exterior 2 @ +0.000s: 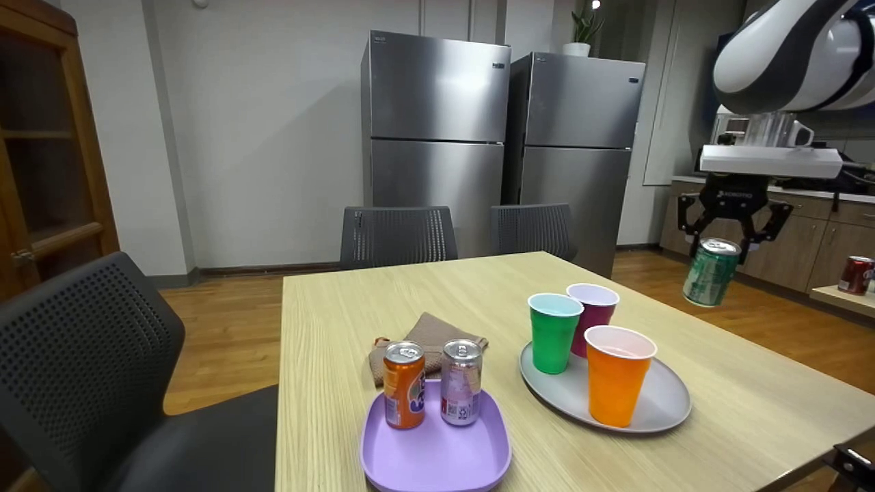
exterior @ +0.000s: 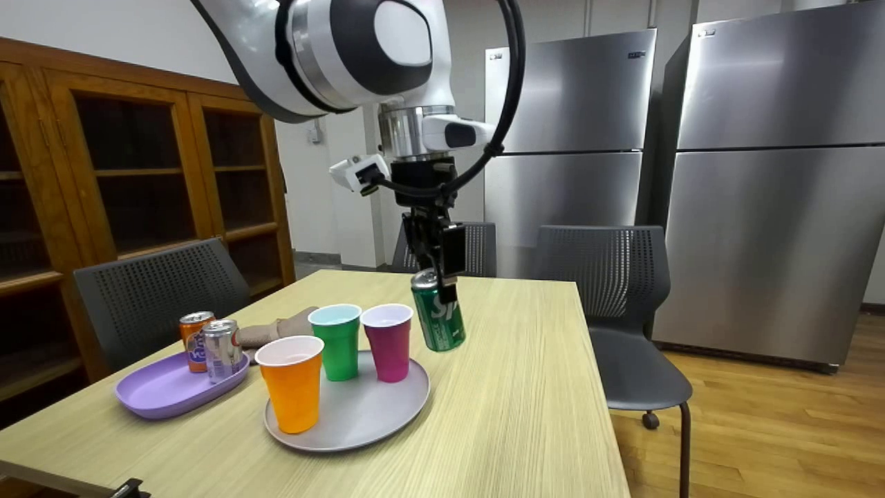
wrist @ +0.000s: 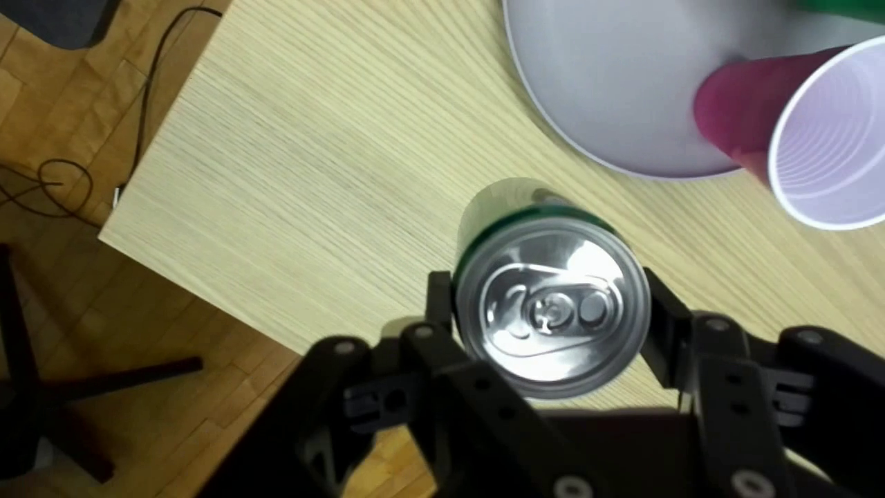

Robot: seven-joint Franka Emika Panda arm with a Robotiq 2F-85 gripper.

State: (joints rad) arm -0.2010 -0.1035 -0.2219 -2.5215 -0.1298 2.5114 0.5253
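Nearest in the wrist view are the jointed links of the black two-fingered hand point(wrist: 548, 304), closed on a green metal drink can point(exterior: 442, 326) that fills the gap between its fingertips, touching on both sides. The can hangs in the air just below the hand, above the pale wood-grain bench point(exterior: 525, 415).

The likeliest trouble is slipping: the fingertips grip high, close to the upper rim, so much of the smooth round body hangs below them, and a jolt could set it swivelling or sliding out. A fall would be awkward, since the bench's corner lies close to the hand and a rolling can might go over the edge. Beside the hand stands a magenta plastic cup point(exterior: 388, 346) with a pale inside, on a round grey plate point(wrist: 594, 83); a low sweep that way could let the can's lower end knock the cup over. If set down at this slant, the can would probably land unevenly and tip.

The silver lid point(exterior 2: 720, 246) faces up toward the hand, the other end down; the long axis is nearer upright than level, leaning so that in an exterior view the base point(exterior: 444, 344) sits offset from the hand's line, away from the cup
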